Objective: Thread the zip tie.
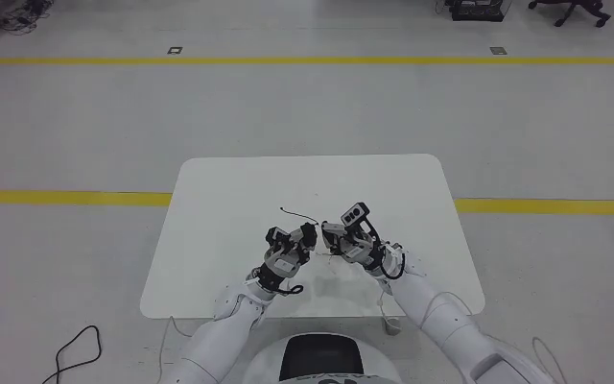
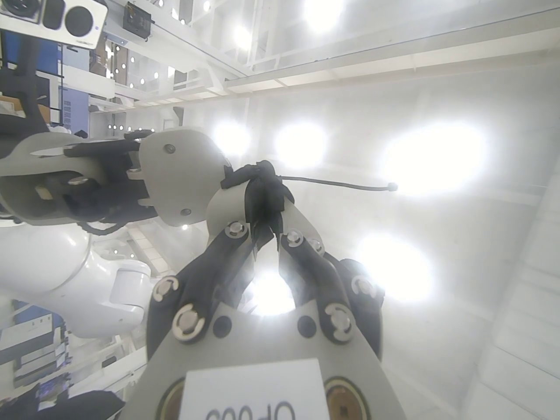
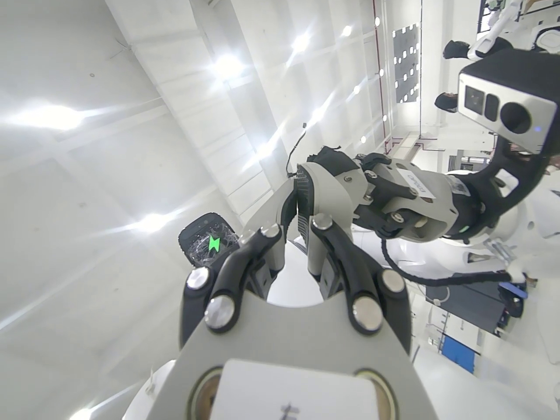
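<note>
L pincer is clamped shut on zip tie; R pincer is closed, tip-to-tip w/ it, above table.

The top view looks steeply down from above the arms onto the table and the floor beyond its far edge. The left wrist camera sits close behind the left gripper, the right wrist camera close behind the right gripper, and both face up at the ceiling. All three views share the spot over the table's near half where the two grippers are close together at the zip tie.
</note>
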Action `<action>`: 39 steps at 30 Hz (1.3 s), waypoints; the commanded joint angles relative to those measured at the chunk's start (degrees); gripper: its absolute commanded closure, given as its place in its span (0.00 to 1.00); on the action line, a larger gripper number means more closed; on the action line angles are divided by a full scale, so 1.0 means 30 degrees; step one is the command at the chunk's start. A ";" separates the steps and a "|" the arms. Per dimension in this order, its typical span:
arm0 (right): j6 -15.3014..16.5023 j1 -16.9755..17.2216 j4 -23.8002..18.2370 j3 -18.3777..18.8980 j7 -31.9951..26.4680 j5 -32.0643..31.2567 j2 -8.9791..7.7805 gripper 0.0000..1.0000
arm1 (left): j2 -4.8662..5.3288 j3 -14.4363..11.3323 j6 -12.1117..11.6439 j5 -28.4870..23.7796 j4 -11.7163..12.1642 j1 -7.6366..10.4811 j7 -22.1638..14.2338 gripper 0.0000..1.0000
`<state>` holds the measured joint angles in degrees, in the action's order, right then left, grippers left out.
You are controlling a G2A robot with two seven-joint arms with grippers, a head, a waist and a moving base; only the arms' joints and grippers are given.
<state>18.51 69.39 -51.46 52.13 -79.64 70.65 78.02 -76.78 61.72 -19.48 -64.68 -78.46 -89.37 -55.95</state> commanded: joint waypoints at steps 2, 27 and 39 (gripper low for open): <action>-0.0004 0.0011 -0.0071 0.0010 0.0000 -0.0013 -0.0009 0.97 | -0.0003 0.0004 0.0000 0.0005 -0.0012 -0.0007 0.0006 1.00; 0.0197 -0.0086 -0.0312 -0.0181 0.0000 -0.0058 0.0015 0.89 | 0.0019 -0.0105 0.0000 -0.0081 0.0188 0.0174 0.0035 1.00; 0.0325 -0.0021 -0.0591 -0.0137 0.0000 0.0107 -0.0062 0.92 | 0.0048 -0.0144 0.0000 -0.0147 0.0203 0.0209 0.0022 1.00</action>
<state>19.49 69.32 -53.22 51.68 -79.64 70.96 77.84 -76.64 61.29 -19.48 -65.11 -77.84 -88.73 -55.86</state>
